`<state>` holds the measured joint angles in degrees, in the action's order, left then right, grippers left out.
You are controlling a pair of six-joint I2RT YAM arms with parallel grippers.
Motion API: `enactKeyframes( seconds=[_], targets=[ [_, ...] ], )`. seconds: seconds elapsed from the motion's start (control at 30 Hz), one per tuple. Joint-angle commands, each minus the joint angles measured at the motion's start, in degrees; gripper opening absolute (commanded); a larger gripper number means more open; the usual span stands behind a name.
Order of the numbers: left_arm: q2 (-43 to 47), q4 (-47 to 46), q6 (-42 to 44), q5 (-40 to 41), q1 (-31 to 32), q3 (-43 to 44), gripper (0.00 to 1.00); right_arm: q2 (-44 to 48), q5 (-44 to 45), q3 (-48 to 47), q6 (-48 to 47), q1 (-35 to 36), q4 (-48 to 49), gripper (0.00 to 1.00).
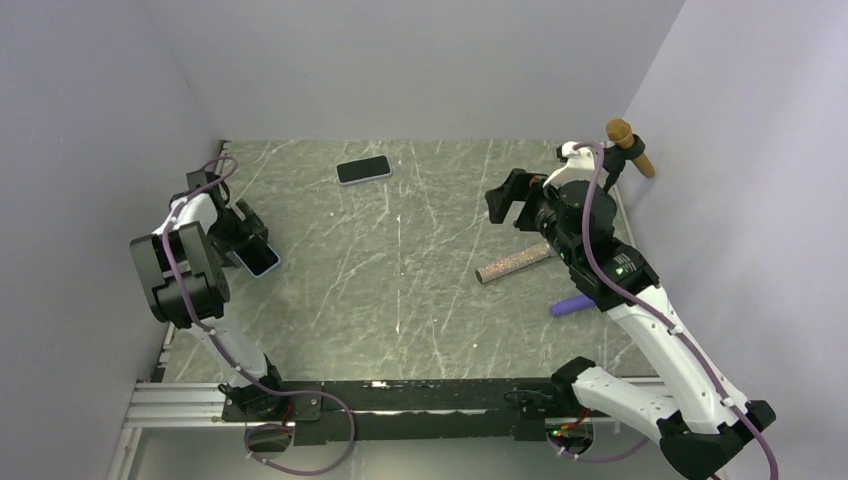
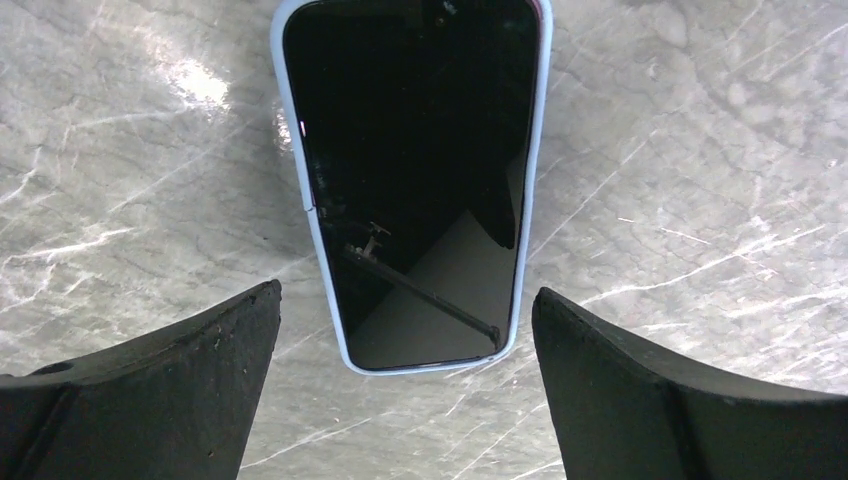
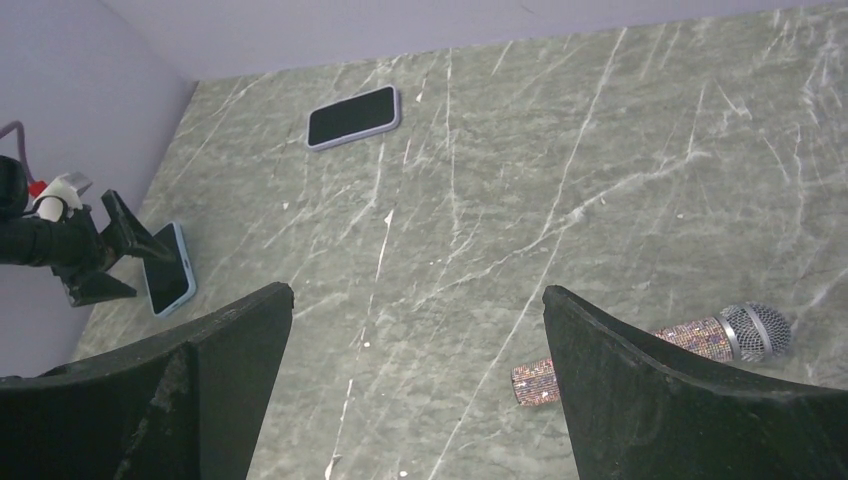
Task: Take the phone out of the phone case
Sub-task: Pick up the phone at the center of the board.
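Observation:
A phone in a light blue case [image 2: 415, 180] lies screen up on the marble table. It also shows in the top view [image 1: 260, 261] at the left and in the right wrist view [image 3: 168, 272]. My left gripper [image 2: 405, 297] is open, and the phone's near end lies between its fingertips without touching them; it shows in the top view [image 1: 241, 238] low over the phone. A second phone in a lilac case [image 1: 363, 170] lies at the back middle, also in the right wrist view [image 3: 352, 116]. My right gripper [image 3: 417, 292] is open and empty, raised at the right [image 1: 506, 200].
A glittery microphone [image 1: 513, 265] lies under the right arm, also in the right wrist view [image 3: 650, 350]. A small purple object [image 1: 570, 306] lies near the right arm. A brown microphone [image 1: 630, 145] sticks out at the right wall. Walls close three sides.

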<state>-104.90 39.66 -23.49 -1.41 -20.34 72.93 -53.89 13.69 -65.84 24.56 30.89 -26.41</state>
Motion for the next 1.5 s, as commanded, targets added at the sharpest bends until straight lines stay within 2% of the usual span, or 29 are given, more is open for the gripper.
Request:
enactKeyframes(
  seconds=[0.0, 0.2, 0.43, 0.7, 0.8, 0.93, 0.97, 1.0, 1.07, 1.1, 1.27, 1.3, 1.37, 1.43, 1.47],
  targets=[
    [-1.22, -1.98, 0.85, -3.33, -0.28, 1.47, 0.99, 2.25, 0.34, 0.72, -1.92, -0.06, 3.33, 1.00],
    [-6.63, 0.25, -1.06, -3.59, -0.15, 5.92, 1.00, 1.98, 1.53, 0.76, -1.99, -0.04, 3.45, 1.00],
    [-15.40, 11.66, -6.32, 8.61, 2.99, 16.11, 0.98, -0.54, 0.02, 0.03, -0.21, -0.11, 3.81, 1.00],
    [-17.44, 16.39, -9.86, 15.14, 5.48, 18.81, 0.88, -1.67, -1.28, -0.42, 1.68, -0.11, 3.86, 1.00],
    [-16.73, 15.07, -9.04, 13.67, 5.32, 17.58, 0.72, -1.86, -1.11, -0.75, 2.24, -0.04, 3.39, 1.00],
    [-15.05, 11.55, -6.70, 10.06, 5.22, 15.22, 0.44, -1.47, 0.28, -0.72, 3.77, -0.08, 2.63, 1.00],
    [-14.51, 10.57, -6.39, 9.49, 5.23, 14.34, 0.41, -1.33, 0.67, -0.68, 4.24, -0.05, 2.46, 1.00],
    [-13.95, 10.03, -6.18, 9.07, 5.16, 13.81, 0.33, -1.27, 1.29, -0.79, 4.80, -0.02, 1.85, 1.00],
    [-13.21, 10.17, -6.39, 8.89, 5.05, 13.67, 0.03, -1.35, 2.61, -1.25, 6.07, -0.07, 0.43, 1.00],
    [-12.86, 10.34, -6.45, 8.86, 4.98, 13.68, 0.00, -1.58, 3.07, -1.62, 6.53, -0.14, -0.27, 1.00],
    [-10.65, 10.41, -6.47, 9.69, 4.91, 13.27, 0.01, -3.13, 2.94, -3.37, 5.99, -0.22, -2.21, 1.00],
    [-10.19, 10.61, -6.66, 10.16, 4.81, 13.34, 0.12, -3.29, 2.67, -3.63, 5.48, -0.23, -2.43, 1.00],
    [-8.73, 9.96, -6.67, 10.36, 4.55, 12.50, 0.40, -3.63, 1.97, -4.44, 4.93, -0.23, -2.71, 1.00],
    [-6.98, 8.64, -6.47, 9.74, 4.18, 11.24, 0.57, -3.59, 1.35, -4.67, 4.85, -0.24, -2.64, 1.00],
    [-6.26, 8.04, -6.18, 9.15, 3.97, 10.59, 0.62, -3.53, 1.03, -4.61, 5.00, -0.22, -2.36, 1.00]
  ],
)
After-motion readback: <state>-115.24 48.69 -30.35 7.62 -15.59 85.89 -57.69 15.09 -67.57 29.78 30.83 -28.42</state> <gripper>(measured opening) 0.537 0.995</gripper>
